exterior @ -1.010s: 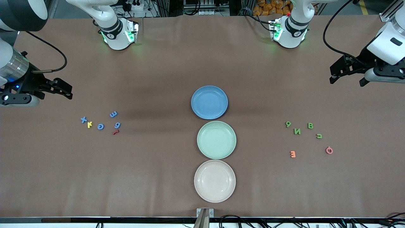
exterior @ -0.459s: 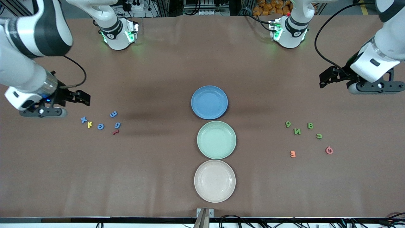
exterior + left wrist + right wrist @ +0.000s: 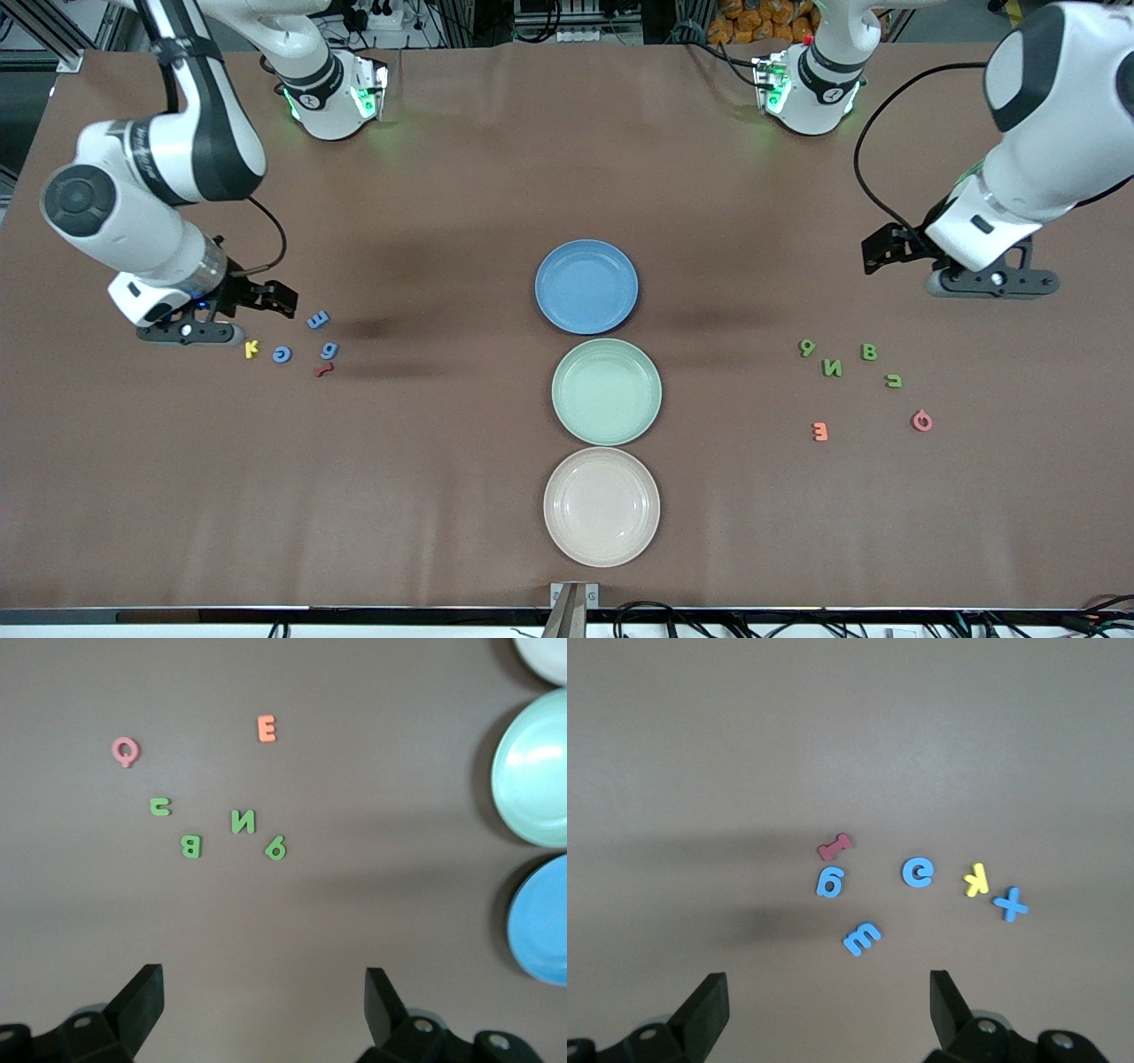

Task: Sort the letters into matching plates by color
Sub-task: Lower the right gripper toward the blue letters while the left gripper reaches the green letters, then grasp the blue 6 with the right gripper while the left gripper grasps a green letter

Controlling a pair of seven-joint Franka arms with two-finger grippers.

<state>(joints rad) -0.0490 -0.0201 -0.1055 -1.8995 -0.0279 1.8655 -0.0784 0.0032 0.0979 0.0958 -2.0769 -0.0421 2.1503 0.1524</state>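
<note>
Looking down from the front view, three round plates sit in a column at the middle of the brown worktop point(image 3: 496, 177): a blue plate point(image 3: 586, 286) farthest from the camera, a mint green plate point(image 3: 607, 391) next, and a cream plate point(image 3: 601, 506) nearest. The right gripper point(image 3: 276, 299) hangs well above the worktop at the right arm's end, its forearm angled down from a bent elbow. Just beside it lie small flat letters: a blue "m" shape point(image 3: 318, 319), a blue "6" shape point(image 3: 330, 350), a blue "e" shape point(image 3: 282, 354), a yellow "k" point(image 3: 252, 348) and a dark red piece point(image 3: 324, 369). The left gripper point(image 3: 879, 252) hovers at the left arm's end, its arm also bent downward. Near it, closer to the camera, are four green letters point(image 3: 833, 367), then an orange "E" point(image 3: 819, 431) and a pink "Q" point(image 3: 921, 420).

From the left wrist view, the left gripper's fingers point(image 3: 142, 997) are spread wide, holding nothing. Ahead of them lie the green shapes, among them "B" point(image 3: 190, 847) and "N" point(image 3: 243, 821), with the orange and pink letters past these. Plate edges show at one side.

From the right wrist view, the right gripper's fingers point(image 3: 704, 1005) are likewise spread and empty. Ahead lie the blue letters, including a blue "x" point(image 3: 1010, 904), the yellow one and the dark red piece.
</note>
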